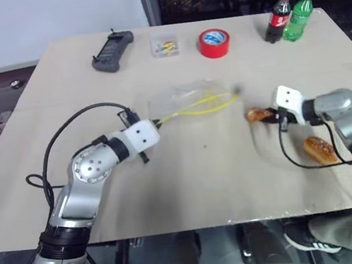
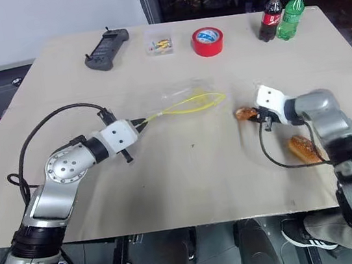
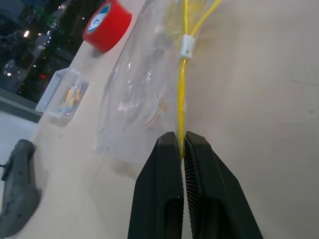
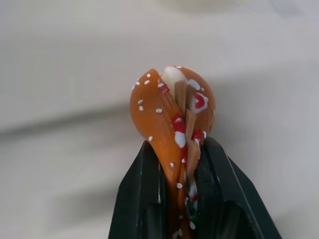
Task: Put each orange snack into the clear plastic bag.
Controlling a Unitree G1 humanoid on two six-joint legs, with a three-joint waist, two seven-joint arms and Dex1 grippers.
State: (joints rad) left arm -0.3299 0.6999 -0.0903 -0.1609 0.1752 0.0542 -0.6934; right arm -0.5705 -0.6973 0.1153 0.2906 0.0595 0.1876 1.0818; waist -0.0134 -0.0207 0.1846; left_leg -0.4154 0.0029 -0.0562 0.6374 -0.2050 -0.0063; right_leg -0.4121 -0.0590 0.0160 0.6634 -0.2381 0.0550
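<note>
Left eye view is showing the left gripper pinching the yellow seal of the clear bag lying just ahead of it. Farther right, the right gripper is squeezing one orange snack; another snack is lying just beside its wrist.

Right gripper with two black fingers clamped on an orange snack, snack squeezed between them, white speckles on its glossy surface, red and pale filling exposed, blurred tabletop behind.
</note>
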